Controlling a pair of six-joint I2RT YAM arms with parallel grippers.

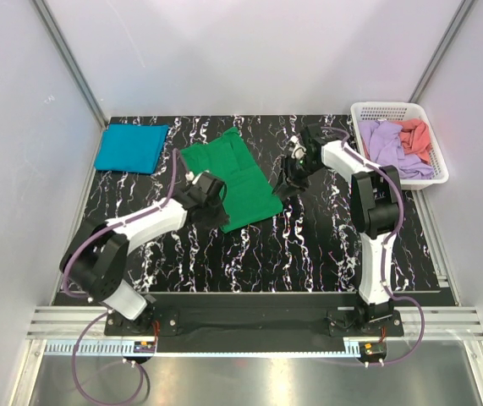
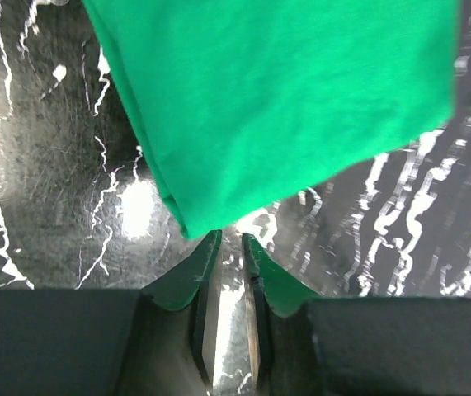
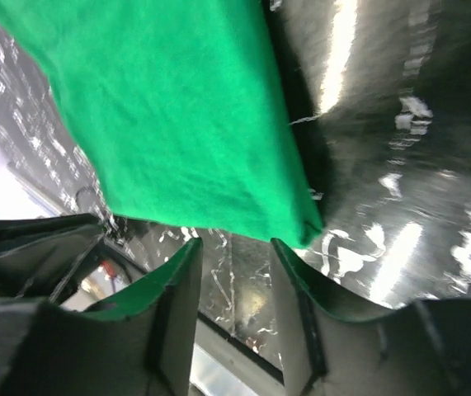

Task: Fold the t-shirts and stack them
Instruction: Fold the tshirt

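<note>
A bright green t-shirt (image 1: 234,176), folded into a long strip, lies flat on the black marbled table (image 1: 309,245). My left gripper (image 1: 222,211) sits at its near left corner. In the left wrist view the left gripper (image 2: 228,241) has its jaws a narrow gap apart with nothing between them, just short of the green t-shirt's corner (image 2: 284,107). My right gripper (image 1: 285,181) stands off the strip's right edge. In the right wrist view the right gripper (image 3: 235,246) is open and empty, and the green t-shirt (image 3: 177,124) lies just beyond its tips. A teal-blue t-shirt (image 1: 131,148) lies folded at the back left.
A white lattice basket (image 1: 393,106) at the back right holds a lilac t-shirt (image 1: 385,144) and a coral t-shirt (image 1: 416,135). White walls and metal posts ring the table. Both arm bases stand at the near edge.
</note>
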